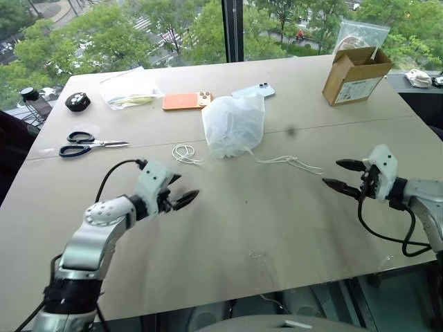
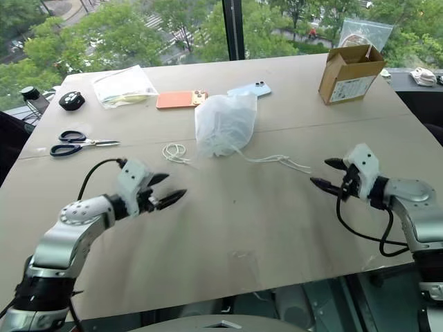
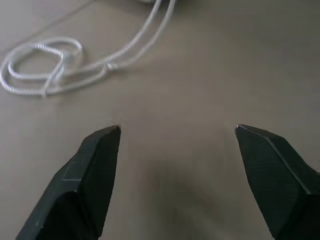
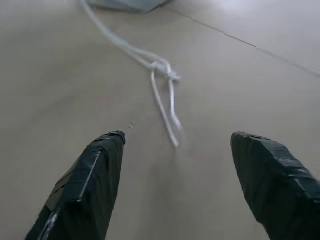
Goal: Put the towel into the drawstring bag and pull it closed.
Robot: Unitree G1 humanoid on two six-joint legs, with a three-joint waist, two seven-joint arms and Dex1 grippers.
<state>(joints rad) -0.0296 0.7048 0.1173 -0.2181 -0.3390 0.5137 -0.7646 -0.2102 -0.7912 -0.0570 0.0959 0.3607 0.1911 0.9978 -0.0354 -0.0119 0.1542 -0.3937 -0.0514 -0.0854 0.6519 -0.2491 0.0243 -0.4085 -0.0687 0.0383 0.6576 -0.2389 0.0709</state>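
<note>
The white translucent thin-fabric drawstring bag (image 1: 234, 124) looks light, limp and slippery; best taken by its white cords (image 1: 287, 161); left gripper (image 1: 178, 191) and right gripper (image 1: 340, 174) fingers spread wide, empty, over the grey surface (image 1: 263, 228).

On the table (image 1: 228, 235): scissors (image 1: 86, 144) at nine o'clock, a zip bag (image 1: 128, 88) and orange phone (image 1: 185, 101) at eleven, a blue phone (image 1: 255, 90) at twelve, a box (image 1: 354, 75) at two.

The table (image 1: 228, 228) bears drawstring bag (image 1: 234, 124), scissors (image 1: 88, 144), phones (image 1: 187, 101), box (image 1: 354, 75).
</note>
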